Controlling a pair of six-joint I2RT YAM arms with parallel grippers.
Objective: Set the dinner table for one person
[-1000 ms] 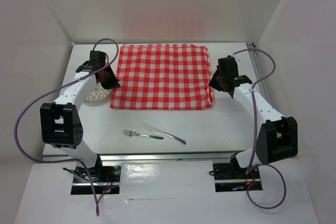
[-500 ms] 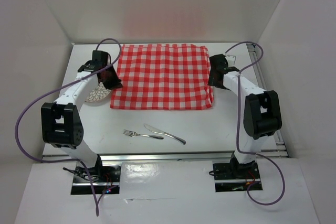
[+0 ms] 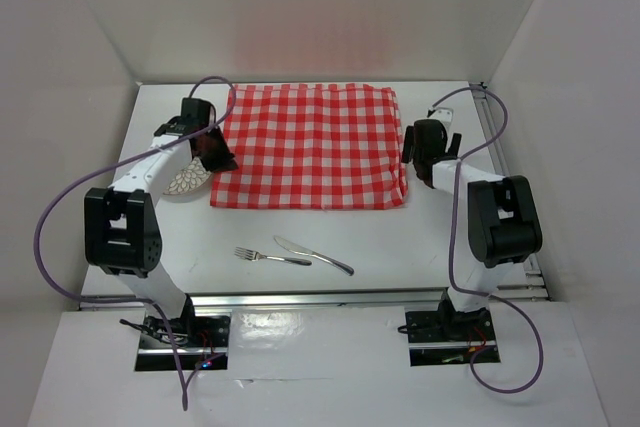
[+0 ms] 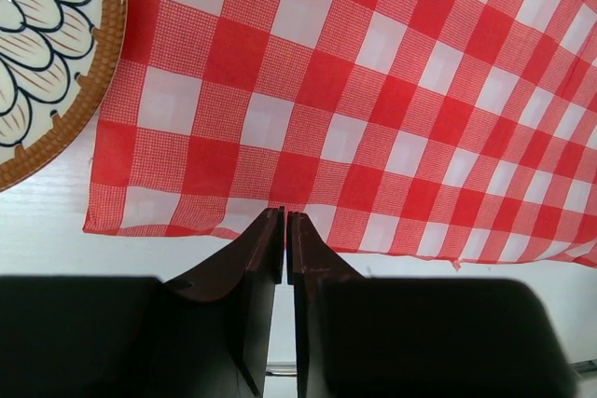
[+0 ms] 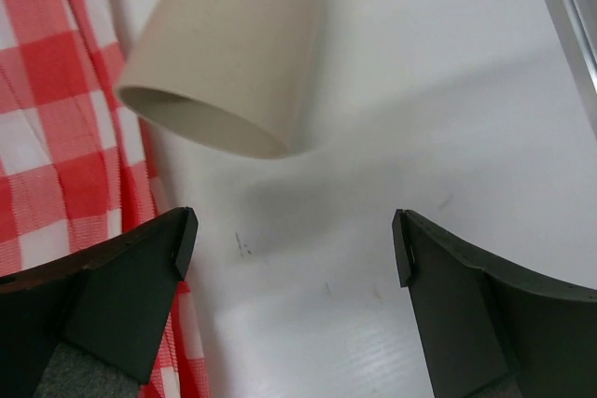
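Observation:
The dinner table (image 3: pixel 400 247) is a white top with a red-and-white checked cloth (image 3: pixel 310 145) spread at its back middle. A patterned plate (image 3: pixel 186 181) (image 4: pixel 37 53) lies at the cloth's left near corner. A fork (image 3: pixel 258 255) and a knife (image 3: pixel 315 255) lie near the front. My left gripper (image 3: pixel 212 152) (image 4: pixel 284 217) hovers over the cloth's near edge beside the plate, its jaws almost together with nothing between them. My right gripper (image 3: pixel 425 152) (image 5: pixel 294 244) is open over bare table just right of the cloth. A beige cup (image 5: pixel 224 58) sits ahead of it, rim toward the jaws.
A silver rail (image 3: pixel 320 299) runs along the table's near edge and another (image 3: pixel 500 147) along its right side. White walls close in the back and both sides. Purple cables loop from both arms.
My right gripper has opened wide and shifted slightly right, away from the cloth's right edge. My left gripper has shifted slightly to the right, still beside the plate.

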